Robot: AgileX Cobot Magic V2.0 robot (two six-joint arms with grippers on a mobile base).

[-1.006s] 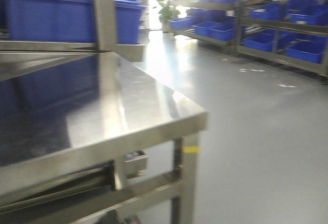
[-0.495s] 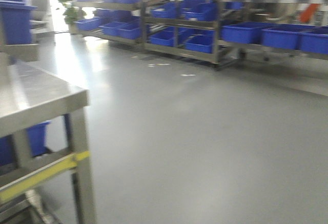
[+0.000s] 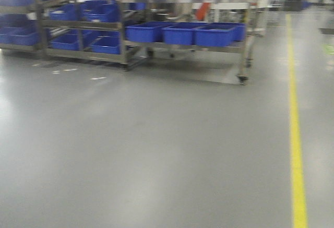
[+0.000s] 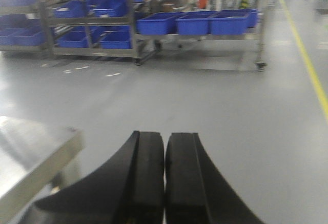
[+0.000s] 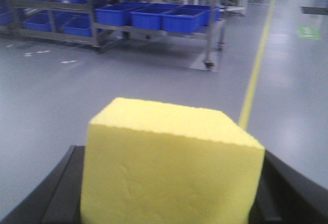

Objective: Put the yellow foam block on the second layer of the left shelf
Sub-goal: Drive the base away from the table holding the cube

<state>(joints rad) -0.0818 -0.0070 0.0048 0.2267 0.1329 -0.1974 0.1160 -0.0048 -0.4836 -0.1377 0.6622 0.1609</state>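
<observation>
One second ago a steel tabletop filled the front view, and half a second ago it was sliding off left. Now that view shows only grey floor, a yellow floor line and racks of blue bins well across the room. Judged: the base has turned away, so the carry is under way and placement not yet begun; which rack is the target, cannot tell. Yellow foam block is clamped in right end effector, black fingers on both sides. It is bright matte yellow and blocky, with ragged top edges and no visible squash. Left end effector is closed, pads together, holding nothing, with the tabletop corner near it, lower left.
</observation>
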